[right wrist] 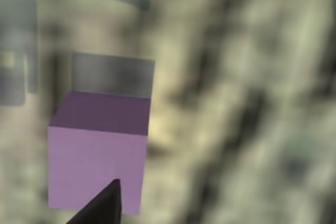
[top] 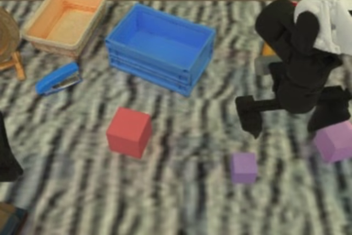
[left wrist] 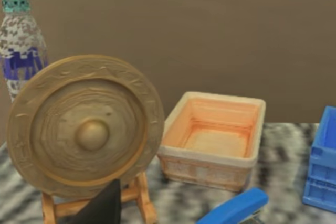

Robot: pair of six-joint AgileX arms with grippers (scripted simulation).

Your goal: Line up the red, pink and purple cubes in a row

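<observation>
- While the three cubes lie scattered, we start with the biggest thing, the zebra-striped worktop [top: 181, 202], which carries a blue crate [top: 160, 47], a wicker basket [top: 66, 17], a wooden gong [left wrist: 86, 132] on a stand, a patterned bottle [left wrist: 20, 40] behind it and a blue stapler [top: 58, 78].
- Our right arm reaches in from the top view's right, and the right claw [top: 286, 115] hangs above the worktop with its fingers spread wide apart, one finger [top: 248, 115] toward the purple cube, the other just beside the pink cube.
- Our left arm is parked at the left edge; we cannot tell how the left claw is set.
- Largest of the cubes, the red cube [top: 129, 132] sits left of centre, in front of the crate, well apart from the other two.
- Next in size, the pink cube [top: 335, 141] rests at the far right edge, partly under the right claw.
- Smallest, the purple cube [top: 243, 167] lies between them, nearer the pink one.
- Risk, as we judge it: the pink cube is close to the worktop's right edge, so an off-centre descent could nudge it over; a finger landing on its top face would tip or skid it, and a sweep leftward could knock the purple cube.
</observation>
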